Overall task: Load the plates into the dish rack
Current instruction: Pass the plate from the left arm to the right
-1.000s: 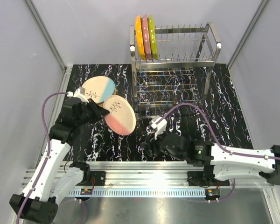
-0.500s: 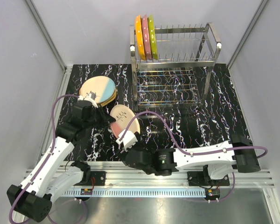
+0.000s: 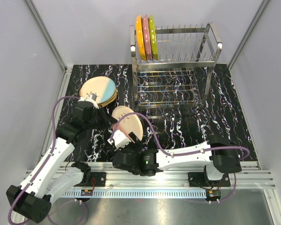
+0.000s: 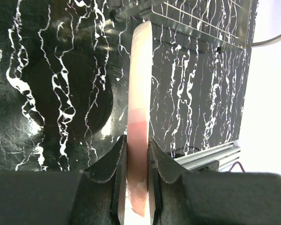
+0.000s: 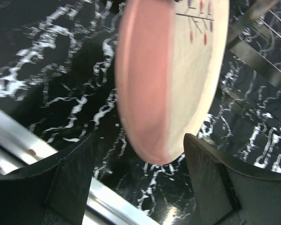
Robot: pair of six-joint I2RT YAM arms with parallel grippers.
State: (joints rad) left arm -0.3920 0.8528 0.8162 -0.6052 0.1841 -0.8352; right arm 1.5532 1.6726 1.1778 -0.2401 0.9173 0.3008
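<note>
Left claw (image 4: 136,152) clamped on the rim of a cream-and-pink plate (image 4: 139,79), held on edge above the table (image 3: 215,112), left of centre; right claw (image 5: 141,145) wide open, fingers either side of that plate's lower rim, no contact visible; stack of plates (image 3: 99,90) toward the back-left corner; three plates (image 3: 146,37) upright at the left end of the rack (image 3: 214,47) top tier, by the back edge.

Left claw (image 3: 107,120) holds plate (image 3: 129,123) near rack (image 3: 213,34)
</note>
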